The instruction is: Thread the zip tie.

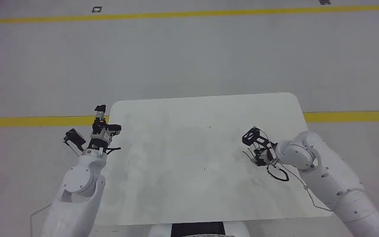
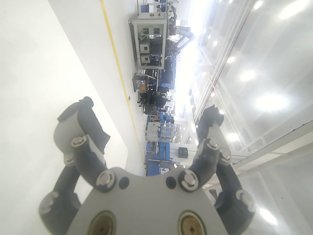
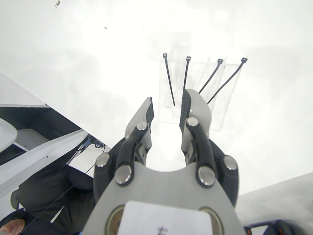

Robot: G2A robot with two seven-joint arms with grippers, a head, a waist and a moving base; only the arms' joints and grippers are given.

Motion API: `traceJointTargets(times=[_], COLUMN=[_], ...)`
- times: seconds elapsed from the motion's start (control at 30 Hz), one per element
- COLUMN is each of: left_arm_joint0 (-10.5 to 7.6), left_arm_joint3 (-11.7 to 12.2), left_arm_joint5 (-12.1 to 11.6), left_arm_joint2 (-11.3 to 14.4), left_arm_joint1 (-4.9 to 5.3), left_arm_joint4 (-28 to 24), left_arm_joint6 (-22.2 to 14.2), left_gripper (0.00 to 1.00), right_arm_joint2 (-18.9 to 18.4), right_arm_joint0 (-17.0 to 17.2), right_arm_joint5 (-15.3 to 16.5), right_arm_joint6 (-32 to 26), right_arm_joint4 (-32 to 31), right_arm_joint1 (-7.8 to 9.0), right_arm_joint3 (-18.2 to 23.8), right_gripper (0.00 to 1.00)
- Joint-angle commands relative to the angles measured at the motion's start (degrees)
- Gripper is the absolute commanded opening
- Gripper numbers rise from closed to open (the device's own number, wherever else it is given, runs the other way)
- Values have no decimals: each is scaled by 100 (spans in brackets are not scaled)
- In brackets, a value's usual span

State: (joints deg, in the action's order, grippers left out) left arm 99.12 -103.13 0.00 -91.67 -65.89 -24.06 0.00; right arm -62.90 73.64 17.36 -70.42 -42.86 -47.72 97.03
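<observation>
Task thing: four thin black plastic zip ties (image 3: 169, 79) are seen side by side on a clear flat plastic holder (image 3: 218, 118), with the square heads pointed away from the right gripper and the tails fanned toward it

Holder: it is placed on the white rounded table (image 1: 201, 118); whether it lies flat or is propped up cannot be told

Right gripper (image 3: 168, 97): the silver fingers with black ribbed pads are parted by a moderate gap and nothing is gripped; it is positioned just in front of the holder

Tie nearest the gap: the tail of the first tie is seen in line with the space between the two fingers, apart from both pads; the tail of the second tie is hidden behind one finger, so contact there cannot be told

Other two ties: they are angled off to the side of the gripper, outside the gap

Right arm (image 1: 320, 172): it is reached in over the right part of the table in the top view

Left gripper (image 2: 149, 108): the black fingers are spread wide and nothing is held

Left arm (image 1: 83, 178): it is located at the left edge of the table, well apart from the holder

Tabletop: a few small dark specks (image 3: 57, 3) are noted on the white surface

Floor: a yellow floor line (image 1: 177, 13) is seen beyond the table
</observation>
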Motion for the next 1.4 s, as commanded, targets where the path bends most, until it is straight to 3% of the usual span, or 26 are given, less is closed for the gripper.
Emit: traceJointTargets(times=[0.0, 0.37, 1.17, 1.33, 1.37], left_arm_joint0=[0, 0, 0, 0, 0], left_arm_joint3=[0, 0, 0, 0, 0], left_arm_joint5=[0, 0, 0, 0, 0], left_arm_joint2=[0, 0, 0, 0, 0], left_arm_joint1=[0, 0, 0, 0, 0], left_arm_joint4=[0, 0, 0, 0, 0], left_arm_joint6=[0, 0, 0, 0, 0], left_gripper=[100, 100, 100, 100, 100], right_arm_joint2=[45, 258, 468, 521, 527], right_arm_joint0=[-37, -241, -446, -493, -502], right_arm_joint5=[-8, -71, -106, -117, -123], right_arm_joint6=[64, 403, 666, 683, 683], right_arm_joint4=[-10, -110, -161, -151, -149], right_arm_joint1=[-15, -99, -216, -243, -248], right_arm_joint3=[-82, -454, -834, -915, -927], right_gripper=[22, 12, 13, 9, 4])
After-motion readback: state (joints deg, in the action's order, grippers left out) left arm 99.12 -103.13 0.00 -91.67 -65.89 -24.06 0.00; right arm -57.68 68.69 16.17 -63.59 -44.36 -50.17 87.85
